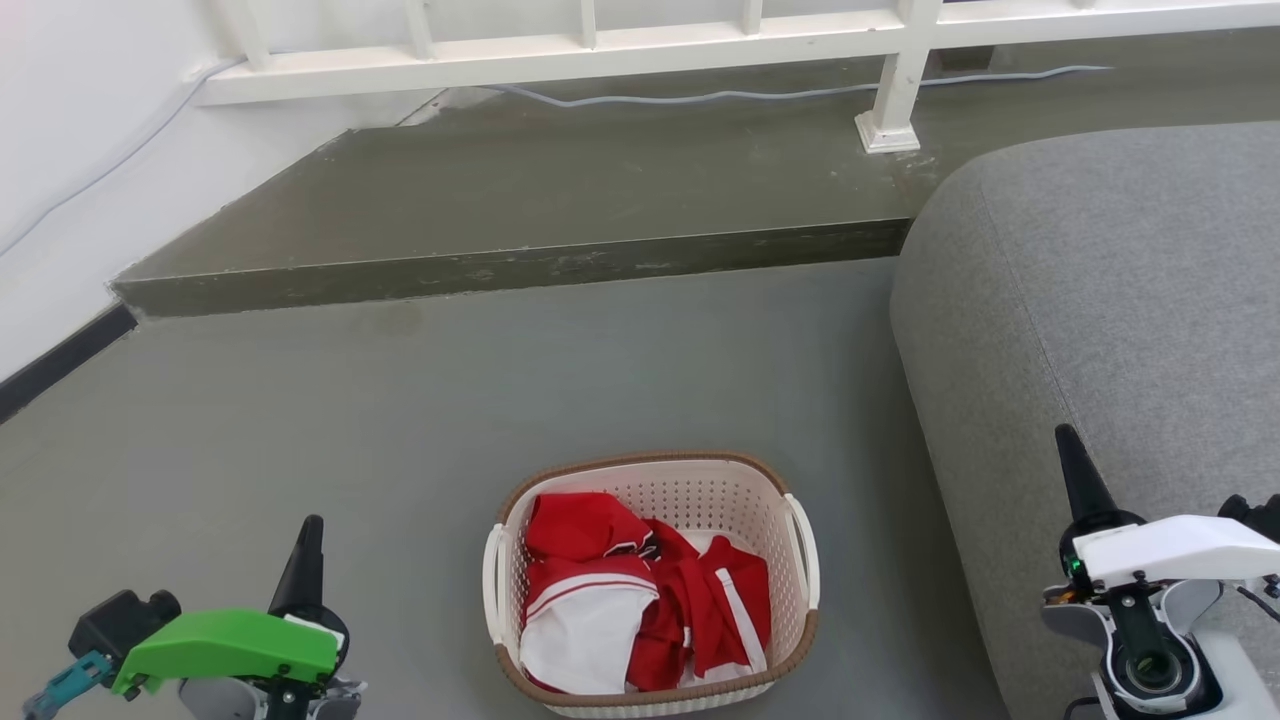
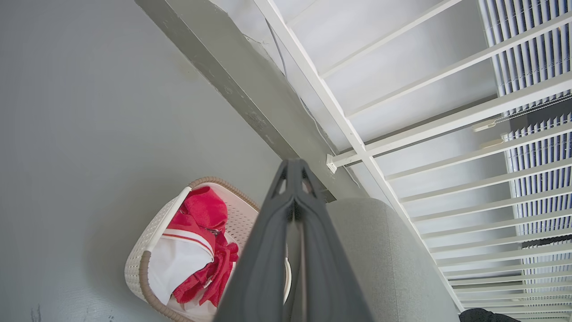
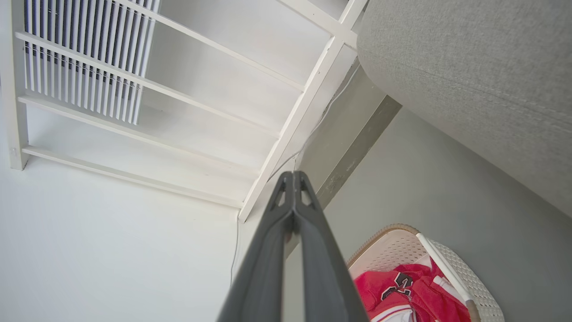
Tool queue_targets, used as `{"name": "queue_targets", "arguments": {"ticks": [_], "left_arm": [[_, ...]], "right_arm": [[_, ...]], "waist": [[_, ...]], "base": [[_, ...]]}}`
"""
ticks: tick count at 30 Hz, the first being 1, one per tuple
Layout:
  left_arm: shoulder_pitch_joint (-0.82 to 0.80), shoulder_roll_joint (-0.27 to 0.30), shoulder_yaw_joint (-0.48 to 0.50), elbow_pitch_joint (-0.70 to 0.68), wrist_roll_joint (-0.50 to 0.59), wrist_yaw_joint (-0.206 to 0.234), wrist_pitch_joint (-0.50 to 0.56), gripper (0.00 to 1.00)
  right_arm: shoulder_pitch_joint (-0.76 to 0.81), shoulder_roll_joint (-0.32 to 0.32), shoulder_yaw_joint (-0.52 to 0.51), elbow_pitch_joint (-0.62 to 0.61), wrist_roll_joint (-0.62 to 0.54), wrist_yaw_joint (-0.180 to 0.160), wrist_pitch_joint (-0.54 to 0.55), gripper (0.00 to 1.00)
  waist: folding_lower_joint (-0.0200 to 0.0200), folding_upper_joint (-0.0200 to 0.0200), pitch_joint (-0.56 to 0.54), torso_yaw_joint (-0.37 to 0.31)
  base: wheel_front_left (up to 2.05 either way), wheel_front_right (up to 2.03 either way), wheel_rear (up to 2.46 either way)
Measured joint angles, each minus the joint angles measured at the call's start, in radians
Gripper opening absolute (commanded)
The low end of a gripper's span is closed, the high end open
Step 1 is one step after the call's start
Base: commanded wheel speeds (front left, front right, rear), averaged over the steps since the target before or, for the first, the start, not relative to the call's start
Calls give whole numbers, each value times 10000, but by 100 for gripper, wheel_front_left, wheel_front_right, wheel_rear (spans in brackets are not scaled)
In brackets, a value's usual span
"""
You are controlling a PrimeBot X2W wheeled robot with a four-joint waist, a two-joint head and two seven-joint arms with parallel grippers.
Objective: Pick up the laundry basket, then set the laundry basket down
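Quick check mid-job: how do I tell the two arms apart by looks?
The left claw is long, dark and tapered, with a bright green shell and a teal fitting beside it. The right claw matches but has a white shell and a small green light.

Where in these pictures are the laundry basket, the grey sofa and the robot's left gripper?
laundry basket (image 1: 700, 492), head view, on its perforated far wall.
grey sofa (image 1: 1100, 290), head view, on its fabric top.
left gripper (image 2: 292, 166), left wrist view, where its shut fingertips meet.
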Motion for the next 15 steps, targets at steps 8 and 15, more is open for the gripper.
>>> {"name": "queue_targets", "arguments": {"ticks": [8,15], "left_arm": [[-19,6,232,86,-988,-230,217,0],[-49,10,462,128,-1918,-372,458,0]], "right_arm": [[-38,48,-238,59,1022,171,249,0],[-120,67,-454,140,1971,297,445,0]], "waist": [[0,0,-69,36],[0,0,-129,68]], "base": [[0,0,0],[0,0,0]]}}
